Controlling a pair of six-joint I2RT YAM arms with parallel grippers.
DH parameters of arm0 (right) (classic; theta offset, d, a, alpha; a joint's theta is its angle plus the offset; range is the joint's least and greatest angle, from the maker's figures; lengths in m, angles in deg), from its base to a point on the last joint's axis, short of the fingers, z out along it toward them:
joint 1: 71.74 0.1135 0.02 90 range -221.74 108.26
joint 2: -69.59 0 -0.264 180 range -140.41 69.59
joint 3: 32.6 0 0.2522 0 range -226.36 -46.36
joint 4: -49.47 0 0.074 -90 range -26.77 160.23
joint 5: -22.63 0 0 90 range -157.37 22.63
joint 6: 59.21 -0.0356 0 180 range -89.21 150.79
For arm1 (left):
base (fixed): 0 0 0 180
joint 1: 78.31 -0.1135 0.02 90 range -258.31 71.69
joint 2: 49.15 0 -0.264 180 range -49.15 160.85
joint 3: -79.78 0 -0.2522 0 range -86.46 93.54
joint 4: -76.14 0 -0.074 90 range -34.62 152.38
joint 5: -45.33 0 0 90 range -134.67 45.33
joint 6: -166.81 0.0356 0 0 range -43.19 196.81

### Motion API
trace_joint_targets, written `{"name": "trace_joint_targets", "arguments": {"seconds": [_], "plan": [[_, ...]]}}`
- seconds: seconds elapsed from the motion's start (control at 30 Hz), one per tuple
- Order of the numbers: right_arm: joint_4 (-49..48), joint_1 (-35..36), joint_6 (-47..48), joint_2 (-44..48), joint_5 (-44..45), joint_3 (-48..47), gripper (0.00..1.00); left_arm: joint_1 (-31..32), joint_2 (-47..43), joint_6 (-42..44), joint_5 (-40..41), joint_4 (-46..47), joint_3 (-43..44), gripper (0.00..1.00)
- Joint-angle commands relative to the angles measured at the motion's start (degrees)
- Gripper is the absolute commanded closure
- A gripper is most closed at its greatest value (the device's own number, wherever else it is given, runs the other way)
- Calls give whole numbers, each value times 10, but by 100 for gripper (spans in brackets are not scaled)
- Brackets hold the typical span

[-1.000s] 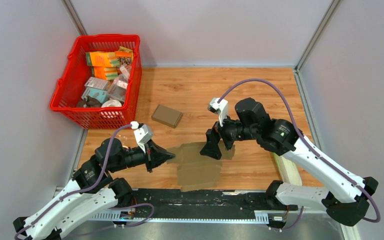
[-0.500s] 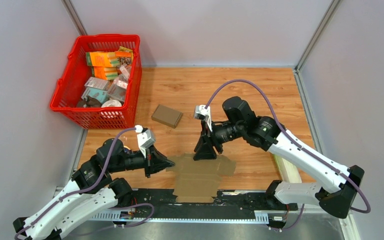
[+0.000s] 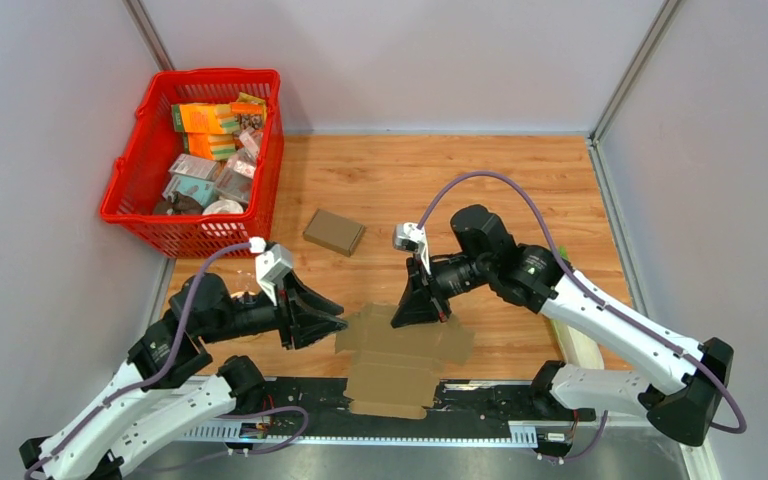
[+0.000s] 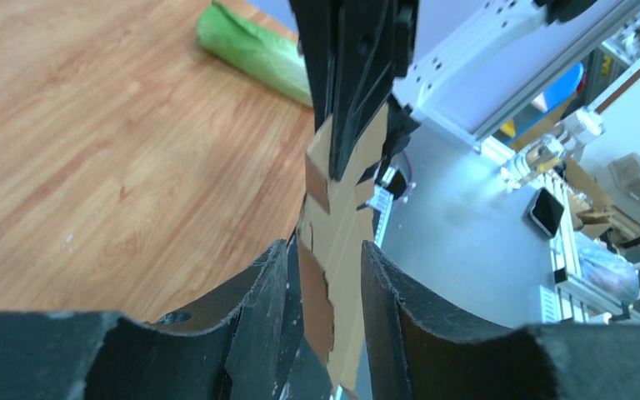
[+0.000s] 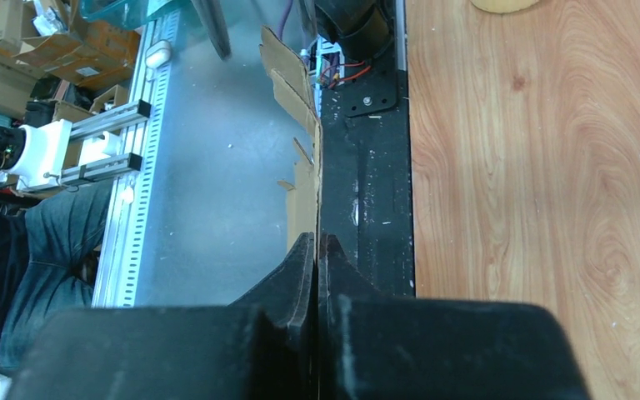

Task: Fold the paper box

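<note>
The paper box is a flat brown cardboard blank held up in the air over the table's near edge, partly over the black rail. My left gripper is at its left edge. In the left wrist view the fingers stand open on either side of the sheet, with gaps on both sides of it. My right gripper is shut on the blank's far edge. In the right wrist view its jaws pinch the thin cardboard, which runs edge-on away from them.
A red basket full of small packages stands at the back left. A small folded brown box lies mid-table. A green roll and a pale block lie at the right. The black rail borders the near edge.
The right gripper came down onto the blank's far edge and shut on it. The left gripper, shut on the blank before, has opened. The blank has moved toward the near edge.
</note>
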Motion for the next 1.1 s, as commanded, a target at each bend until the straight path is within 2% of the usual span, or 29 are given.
{"name": "trace_joint_targets", "arguments": {"seconds": [0.0, 0.07, 0.2, 0.47, 0.67, 0.9, 1.07], "plan": [[-36, 0, -8, 21, -40, 4, 100, -1, 27, -19, 17, -5, 66, 55], [-37, 0, -7, 25, -40, 1, 100, -1, 43, -20, 19, -13, 83, 57], [-37, 0, -8, 29, -35, -3, 100, -1, 97, -33, -4, 6, 103, 69], [-45, 0, -16, 27, -18, -10, 100, -1, 138, -24, -41, 32, 114, 89], [-59, 1, -33, 4, -3, -11, 100, -1, 145, -39, -62, 63, 105, 91], [-89, 0, -70, -17, -2, -17, 100, -1, 155, -58, -66, 77, 90, 87], [-156, 1, -125, 4, -39, -5, 100, -1, 180, -68, -59, 72, 74, 88]]}}
